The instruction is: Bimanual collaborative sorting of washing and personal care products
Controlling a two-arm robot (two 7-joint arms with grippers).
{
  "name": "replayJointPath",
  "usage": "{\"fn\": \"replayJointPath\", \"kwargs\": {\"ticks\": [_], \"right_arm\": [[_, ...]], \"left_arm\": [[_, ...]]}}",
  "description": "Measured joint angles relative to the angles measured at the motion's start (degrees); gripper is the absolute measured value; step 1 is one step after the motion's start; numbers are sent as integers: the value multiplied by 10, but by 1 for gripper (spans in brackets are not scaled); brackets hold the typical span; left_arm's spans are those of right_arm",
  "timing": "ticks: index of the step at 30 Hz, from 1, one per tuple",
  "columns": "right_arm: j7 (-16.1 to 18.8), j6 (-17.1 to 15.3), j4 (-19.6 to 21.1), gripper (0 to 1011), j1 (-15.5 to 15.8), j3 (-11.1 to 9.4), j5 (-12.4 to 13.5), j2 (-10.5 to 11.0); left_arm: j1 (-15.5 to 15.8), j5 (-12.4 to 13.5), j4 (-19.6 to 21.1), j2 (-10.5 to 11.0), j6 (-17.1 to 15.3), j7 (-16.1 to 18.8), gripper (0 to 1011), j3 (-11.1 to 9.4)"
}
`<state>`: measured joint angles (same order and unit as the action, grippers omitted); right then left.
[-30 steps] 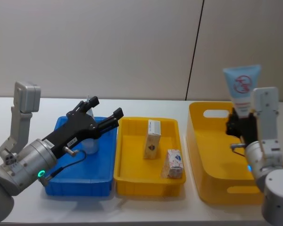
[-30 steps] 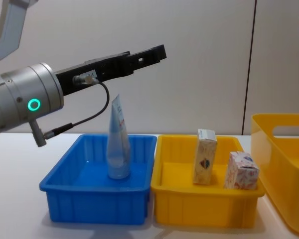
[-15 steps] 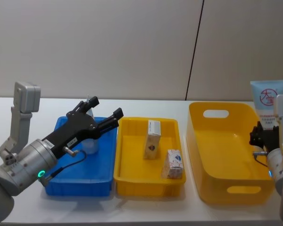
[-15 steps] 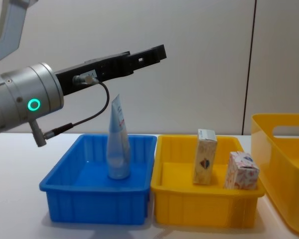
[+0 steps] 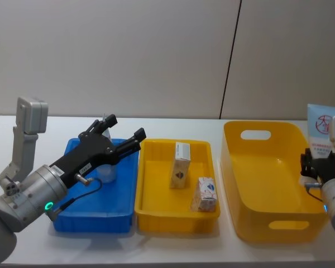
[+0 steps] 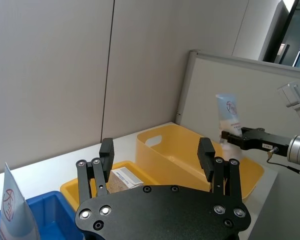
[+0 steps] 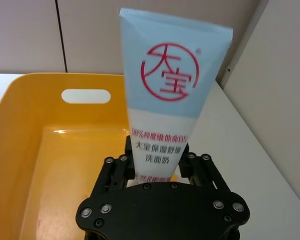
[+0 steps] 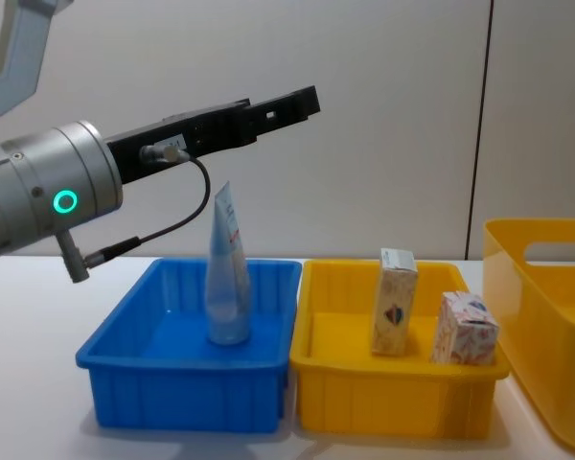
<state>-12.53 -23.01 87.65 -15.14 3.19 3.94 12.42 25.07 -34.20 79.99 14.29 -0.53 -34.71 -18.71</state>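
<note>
Gripping a red-logo tube [image 7: 172, 90] upright, R end effector [image 7: 156, 155] sits at 3 o'clock of the big yellow bin [image 5: 248, 230]. L end effector [image 5: 124, 127], fingers [image 6: 106, 150] apart, hangs over the blue tray [image 5: 89, 220], 2nd tube [image 8: 227, 278] standing inside. 2 cartons [image 5: 205, 194] in the yellow tray [image 5: 176, 219], its 3 o'clock.

The head view's right edge cuts the red-logo tube [image 5: 322, 129] and the right end effector [image 5: 317, 164] clamped on it; in the right wrist view the tube's lower end is hidden between the fingers [image 7: 129, 152]. The left end effector [image 5: 125, 127] covers most of the standing tube [image 5: 107, 171]. The chest view's right edge crops the large yellow bin [image 8: 546, 316]. The print on the cartons [image 8: 394, 307] is too small to read.
</note>
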Motion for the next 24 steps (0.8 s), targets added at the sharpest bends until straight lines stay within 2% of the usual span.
{"fn": "replayJointPath", "kwargs": {"ticks": [6,8,9,16,20,24], "right_arm": [[1,-2,-1,648,0,-2,1,0],[1,-3,-1,690,0,-2,1,0],[1,-3,-2,751,0,-3,1,0],[1,-4,-2,945,0,-4,1,1],[2,-4,-2,1002,0,-4,1,1],[2,-4,-3,1002,0,-4,1,1]], "left_arm": [[0,0,0,0,0,0,1001,0],[0,0,0,0,0,0,1001,0],[0,0,0,0,0,0,1001,0],[0,0,0,0,0,0,1001,0],[0,0,0,0,0,0,1001,0],[0,0,0,0,0,0,1002,0]]}}
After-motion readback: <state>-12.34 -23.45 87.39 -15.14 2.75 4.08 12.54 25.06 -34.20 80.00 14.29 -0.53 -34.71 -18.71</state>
